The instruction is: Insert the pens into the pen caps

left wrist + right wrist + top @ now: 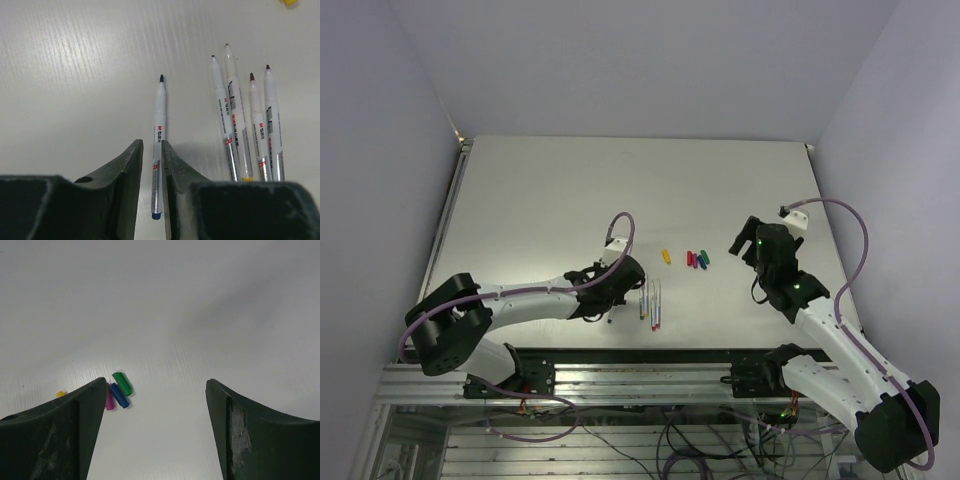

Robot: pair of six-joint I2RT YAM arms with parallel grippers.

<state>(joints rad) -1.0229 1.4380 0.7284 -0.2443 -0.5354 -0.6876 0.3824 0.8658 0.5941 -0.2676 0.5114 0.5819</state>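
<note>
Step in hand: first pick-up; no pen is capped yet. On the table (570, 190), the left gripper (151, 145) straddles a lone pen (160, 115), jaws drawn narrow about its barrel. A sliver of table shows on one side, so a firm grip cannot be confirmed. The right gripper (156, 384) hovers released, jaws wide, near the caps (119, 395). Four more pens (236, 110) lie just beside the first. Next move, as judged: secure the barrel, lift, and fetch a cap with the right. Only the top view shows the red cap (691, 260); only the left wrist view shows the jaw gap.
</note>
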